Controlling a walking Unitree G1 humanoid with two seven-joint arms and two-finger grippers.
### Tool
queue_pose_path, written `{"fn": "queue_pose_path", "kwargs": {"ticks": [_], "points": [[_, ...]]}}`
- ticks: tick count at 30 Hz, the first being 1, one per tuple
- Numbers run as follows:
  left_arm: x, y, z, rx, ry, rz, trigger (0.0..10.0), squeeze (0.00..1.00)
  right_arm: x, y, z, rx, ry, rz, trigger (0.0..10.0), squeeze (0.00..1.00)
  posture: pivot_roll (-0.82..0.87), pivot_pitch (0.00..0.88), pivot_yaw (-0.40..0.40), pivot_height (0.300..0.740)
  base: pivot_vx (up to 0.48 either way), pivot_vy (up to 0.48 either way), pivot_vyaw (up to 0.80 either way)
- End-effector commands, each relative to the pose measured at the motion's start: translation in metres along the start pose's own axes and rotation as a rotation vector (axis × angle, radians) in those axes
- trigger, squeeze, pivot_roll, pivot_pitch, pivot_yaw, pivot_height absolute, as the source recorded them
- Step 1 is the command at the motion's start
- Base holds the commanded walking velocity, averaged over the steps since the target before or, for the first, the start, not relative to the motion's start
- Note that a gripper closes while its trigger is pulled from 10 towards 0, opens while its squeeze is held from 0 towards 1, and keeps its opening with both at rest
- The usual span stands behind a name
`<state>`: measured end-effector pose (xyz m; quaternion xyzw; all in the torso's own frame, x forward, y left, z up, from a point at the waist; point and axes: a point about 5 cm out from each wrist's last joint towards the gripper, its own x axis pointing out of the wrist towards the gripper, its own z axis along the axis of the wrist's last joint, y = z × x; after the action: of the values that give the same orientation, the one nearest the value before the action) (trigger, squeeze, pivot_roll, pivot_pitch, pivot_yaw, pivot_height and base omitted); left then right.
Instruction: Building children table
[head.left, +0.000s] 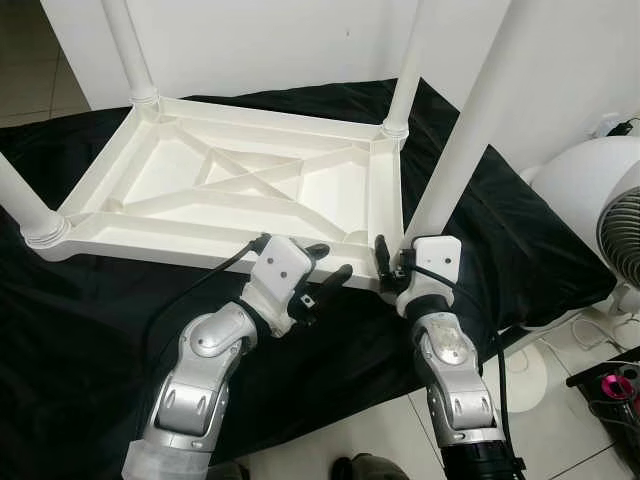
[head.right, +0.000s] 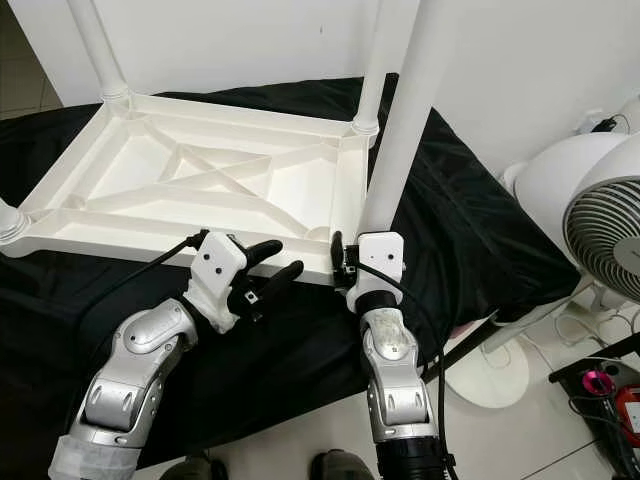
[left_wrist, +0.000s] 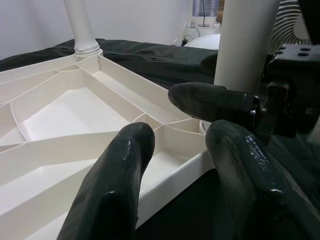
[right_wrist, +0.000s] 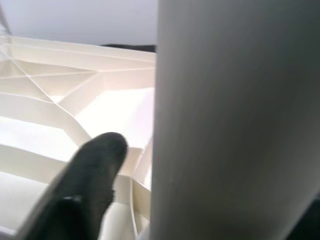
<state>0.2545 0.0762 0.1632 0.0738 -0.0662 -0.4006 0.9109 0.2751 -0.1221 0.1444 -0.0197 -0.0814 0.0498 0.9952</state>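
Tool positions at this moment serve the seating of the last leg. Largest item first: the black cloth (head.left: 90, 340) is spread under the work, presumably to protect the plastic and stop it sliding. On it the white tabletop (head.left: 240, 185) lies upside down, ribbed underside up, so that the corner sockets face upward to receive legs. Three legs already stand in their corners: the far left leg (head.left: 130, 50), the far right leg (head.left: 405, 70) and the near left leg (head.left: 22, 205). The fourth leg (head.left: 470, 130) stands at the near right corner, leaning slightly, judged not yet fully home. The right tool (head.left: 392, 266) is open at this leg just above the socket, low down for control while it is turned or pressed in. The left tool (head.left: 322, 272) sits at the near rim beside that corner, fingers spread and gripping nothing, apparently placed to steady the tabletop. A white fan (head.left: 625, 215) stands well apart on the floor.
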Motion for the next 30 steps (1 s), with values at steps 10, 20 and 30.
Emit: {"fn": "queue_pose_path", "kwargs": {"ticks": [10,20,30], "points": [[0.000,0.004,0.002,-0.005,-0.001,0.107,10.0,0.00,-0.001,-0.024,0.001,-0.034,-0.022,0.385,10.0,0.00,-0.05,0.054,-0.027,0.740,0.000,0.000,0.00],[-0.003,0.007,0.003,0.002,0.004,0.113,10.0,0.00,0.013,-0.032,0.003,-0.146,0.016,0.648,10.0,0.00,-0.03,0.059,-0.019,0.740,0.000,0.000,0.00],[-0.002,0.008,0.004,0.006,-0.001,0.128,10.0,0.00,0.029,-0.042,-0.006,-0.207,0.095,0.772,3.0,0.00,-0.01,0.056,-0.032,0.740,0.000,0.000,0.00]]}}
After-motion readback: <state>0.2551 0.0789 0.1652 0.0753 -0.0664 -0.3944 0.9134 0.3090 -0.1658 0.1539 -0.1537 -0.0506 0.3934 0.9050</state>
